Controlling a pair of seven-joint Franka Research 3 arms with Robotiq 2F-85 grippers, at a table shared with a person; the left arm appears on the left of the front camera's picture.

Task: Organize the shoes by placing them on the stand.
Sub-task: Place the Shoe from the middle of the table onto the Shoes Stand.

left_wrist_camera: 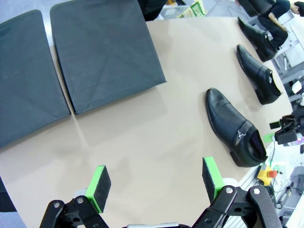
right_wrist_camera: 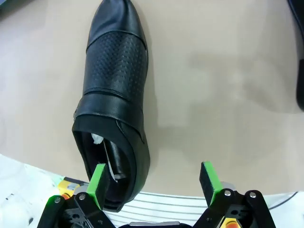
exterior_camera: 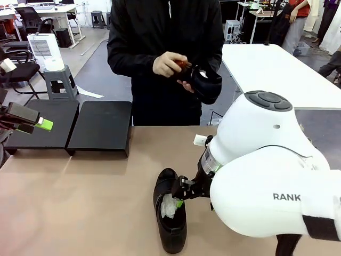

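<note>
The right tool [right_wrist_camera: 152, 167], spread at the heel of a shoe [right_wrist_camera: 114, 90] low-centre on the counter [exterior_camera: 80, 202], likely must pinch and carry it to the stand [exterior_camera: 101, 128] upper left; the left tool [left_wrist_camera: 154, 164] is spread too.

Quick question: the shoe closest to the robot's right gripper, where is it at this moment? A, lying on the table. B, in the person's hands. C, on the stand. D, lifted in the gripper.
A: the shoe lies sole-down on the table, and the right gripper has its jaws spread wide at the heel end, not clamped on it.
</note>
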